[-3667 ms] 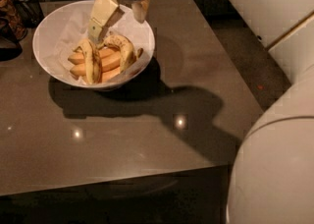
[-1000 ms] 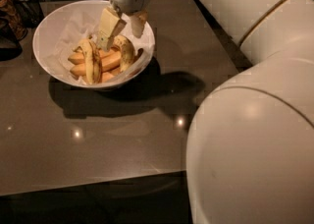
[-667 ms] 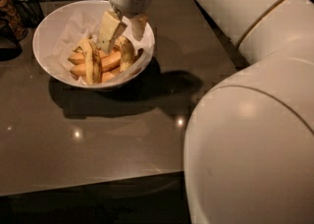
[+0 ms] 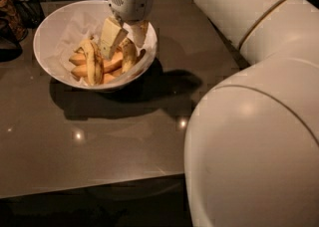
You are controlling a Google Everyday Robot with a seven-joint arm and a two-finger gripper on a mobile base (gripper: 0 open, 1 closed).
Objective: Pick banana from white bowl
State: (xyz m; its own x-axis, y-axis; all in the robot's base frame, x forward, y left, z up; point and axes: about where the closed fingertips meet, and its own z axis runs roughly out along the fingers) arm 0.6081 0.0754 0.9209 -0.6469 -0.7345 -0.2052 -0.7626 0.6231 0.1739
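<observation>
The white bowl (image 4: 50, 27), lined with crumpled white paper, stands at the back left of the dark table. Several bananas lie in it. The speckled yellow banana (image 4: 129, 56) lies at the bowl's right side. My gripper (image 4: 123, 48) reaches down into the bowl from above. Its fingers are apart, one on each side of that banana's upper end. The left finger (image 4: 111, 38) covers part of the pile. A yellow banana with a long dark streak (image 4: 93, 62) lies to the left, over paler orange-yellow bananas (image 4: 79, 70).
The dark brown table (image 4: 109, 136) stretches in front of the bowl, with its front edge near the bottom. My large white arm (image 4: 249, 121) fills the right side of the view. Dark clutter (image 4: 12, 12) sits at the far left behind the bowl.
The arm has swung in from the right. The gripper has come down a little deeper into the bowl, around the speckled banana. The bananas have not visibly moved.
</observation>
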